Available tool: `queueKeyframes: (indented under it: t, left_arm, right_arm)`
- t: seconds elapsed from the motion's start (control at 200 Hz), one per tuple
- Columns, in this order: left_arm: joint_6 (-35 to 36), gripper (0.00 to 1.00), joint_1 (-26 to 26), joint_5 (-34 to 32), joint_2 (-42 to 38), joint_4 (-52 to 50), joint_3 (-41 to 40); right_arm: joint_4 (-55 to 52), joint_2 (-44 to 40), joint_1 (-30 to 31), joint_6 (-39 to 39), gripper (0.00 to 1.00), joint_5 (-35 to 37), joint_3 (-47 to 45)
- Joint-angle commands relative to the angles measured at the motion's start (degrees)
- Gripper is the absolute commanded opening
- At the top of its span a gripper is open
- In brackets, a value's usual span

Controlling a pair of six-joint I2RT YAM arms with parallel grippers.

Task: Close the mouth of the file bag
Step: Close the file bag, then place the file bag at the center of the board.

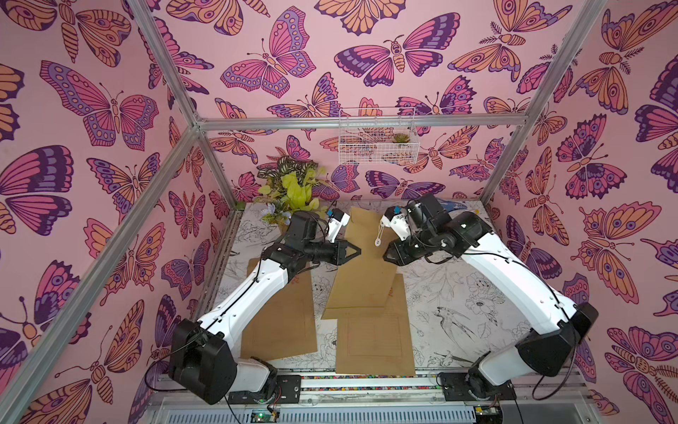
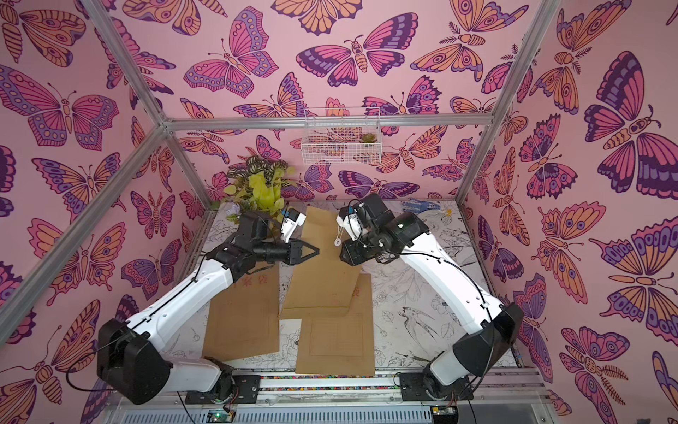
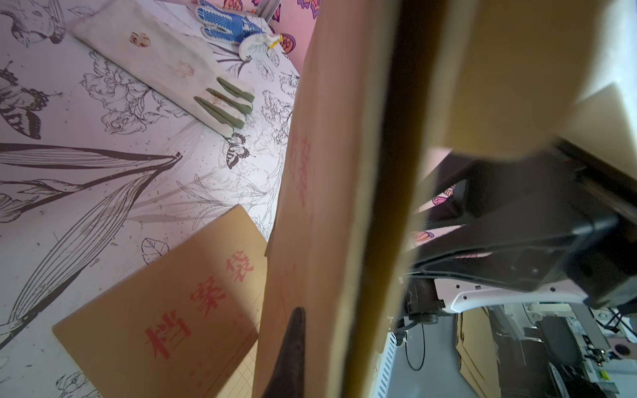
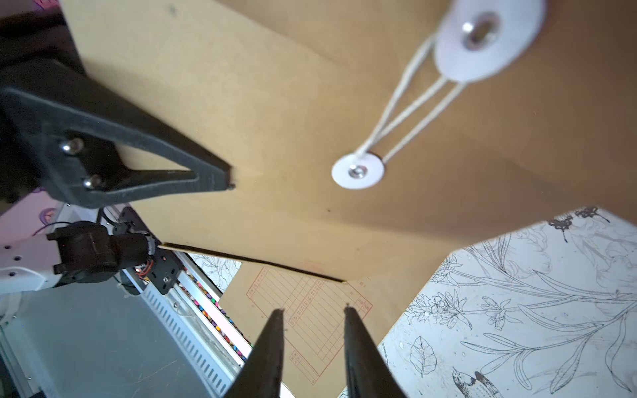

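A brown file bag (image 1: pixel 363 286) (image 2: pixel 323 286) is held up, tilted, over the middle of the table. My left gripper (image 1: pixel 357 252) (image 2: pixel 317 251) is shut on the bag's left edge; in the left wrist view one dark fingertip (image 3: pixel 294 330) lies on the paper, the other hidden behind it. A white string (image 4: pixel 406 113) runs in three strands between two white discs (image 4: pixel 358 171) (image 4: pixel 482 38) on the bag's face. My right gripper (image 4: pixel 313 310) (image 1: pixel 385 256) stands open at the bag's right side with nothing between its fingers.
Two more file bags lie flat, at the left (image 1: pixel 279 323) and front centre (image 1: pixel 374 341). A leafy plant (image 1: pixel 290 191) stands at the back left. A white glove (image 3: pixel 165 65) and a blue glove (image 3: pixel 224 24) lie far right. A wire basket (image 1: pixel 378 136) hangs on the back wall.
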Motion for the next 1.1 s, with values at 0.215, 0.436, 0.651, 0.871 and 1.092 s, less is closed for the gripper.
queueKeyframes:
  t: [0.215,0.436,0.651,0.871,1.092]
  left_arm:
    - [-18.39,0.0,-6.17,1.29,9.06,22.47,6.21]
    - [-32.08,0.0,-13.97,-1.97,24.68,36.66,12.62]
    - [-33.12,0.0,-20.03,-8.54,41.61,36.72,25.42]
    - [-34.24,0.0,-23.27,-10.49,57.73,33.51,40.53]
    - [-30.35,0.21,-24.6,-10.32,70.58,20.12,57.16]
  right_arm:
    - [6.72,-14.55,-21.08,6.96,0.49,2.23,-5.26]
    - [8.57,-17.26,-26.68,8.37,0.5,7.28,-5.28]
    - [8.02,-16.71,-26.75,6.39,0.51,13.9,-5.24]
    - [7.42,-15.35,-26.74,5.07,0.51,15.43,-8.08]
    - [9.77,-15.83,-26.7,7.02,0.51,13.63,-13.99]
